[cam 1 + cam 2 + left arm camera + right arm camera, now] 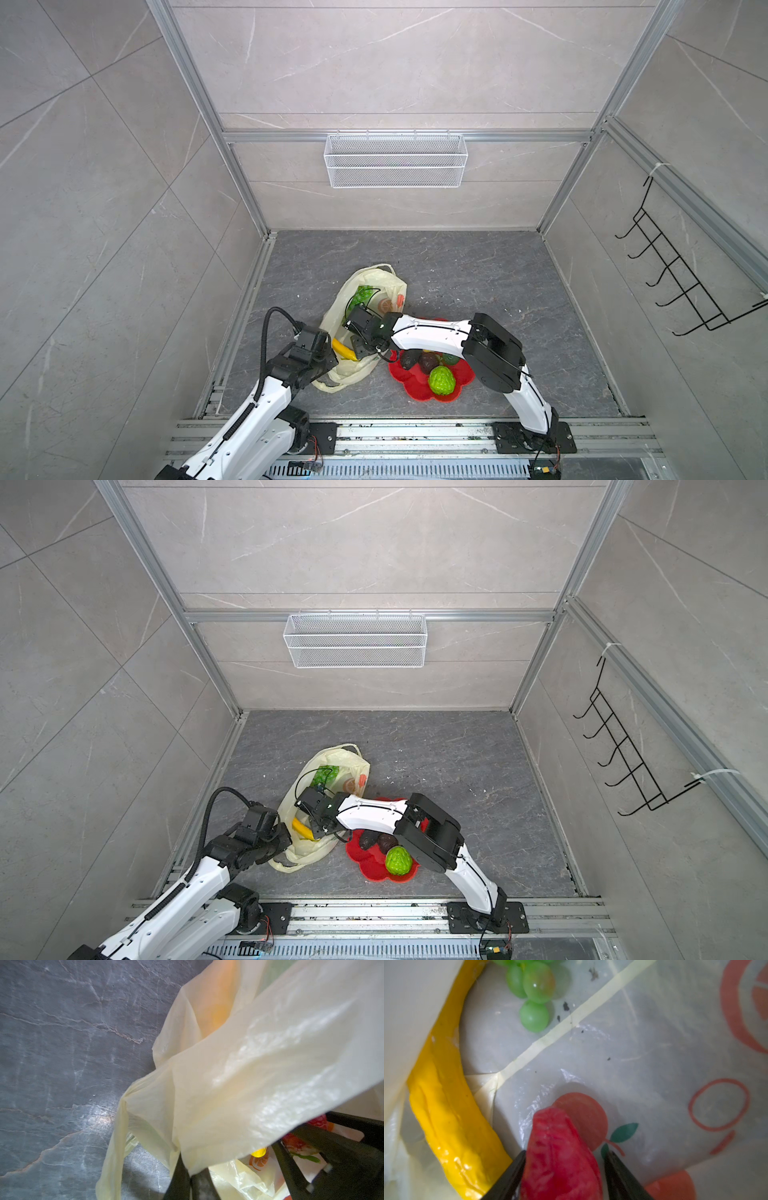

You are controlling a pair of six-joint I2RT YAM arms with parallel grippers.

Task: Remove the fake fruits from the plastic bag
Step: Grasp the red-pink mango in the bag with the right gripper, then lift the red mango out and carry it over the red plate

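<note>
Reaching across the middle with the right gripper [358, 348] into the mouth of the plastic bag [382, 282] — in the right wrist view, straddling the red strawberry [560, 1157] with jaws apart: touching it with one finger [512, 1172], showing a thin strip of bag film beside the other, so not clamped. Pinching the near rim of the bag with the left gripper [191, 1184], clenched on the cream film, holding that edge raised above the dark stone floor [498, 291] with a loop handle [112, 1147] hanging below. Inside the bag: strawberry on the bottom film over an orange print, yellow banana [446, 1115] just beside it along the bag wall, green grape bunch [536, 987] further in, apart from both. Out on the red flower-shaped plate [409, 380], just right of the bag in both top views: dark avocado [409, 359] touching a second avocado [427, 362], bumpy green ball [441, 380] near them at the plate's front edge. Can't tell what sits under the right forearm [428, 334].
</note>
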